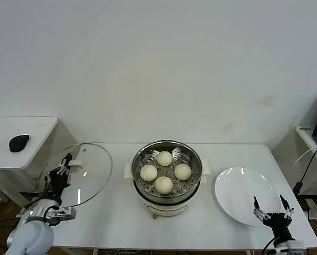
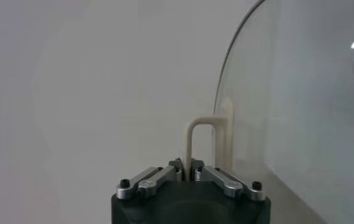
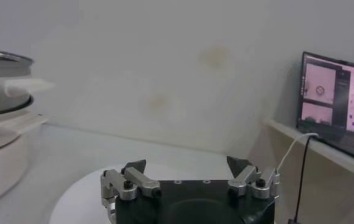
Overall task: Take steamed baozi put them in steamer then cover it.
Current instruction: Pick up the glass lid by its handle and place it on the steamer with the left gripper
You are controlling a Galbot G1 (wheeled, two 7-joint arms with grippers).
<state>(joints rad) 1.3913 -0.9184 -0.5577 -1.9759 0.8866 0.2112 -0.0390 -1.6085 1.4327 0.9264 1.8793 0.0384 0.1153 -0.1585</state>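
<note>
Several steamed baozi [image 1: 165, 158] lie on the perforated tray inside the steamer [image 1: 167, 197], which stands at the middle of the table. The cover [image 1: 92, 178], a clear glass lid with a metal rim, is held tilted in the air over the table's left end. My left gripper [image 1: 68, 166] is shut on the cover's cream-white handle [image 2: 192, 143], pinching its thin loop between the jaws of my left gripper [image 2: 188, 172]. My right gripper [image 1: 270, 204] stands open and empty above the near edge of the white plate; in its wrist view the right gripper [image 3: 186, 164] holds nothing.
An empty white plate [image 1: 238, 188] lies to the right of the steamer. A side table with a dark mouse [image 1: 18, 142] stands at the left. A screen [image 3: 338, 100] and a cable [image 1: 307, 164] are at the far right.
</note>
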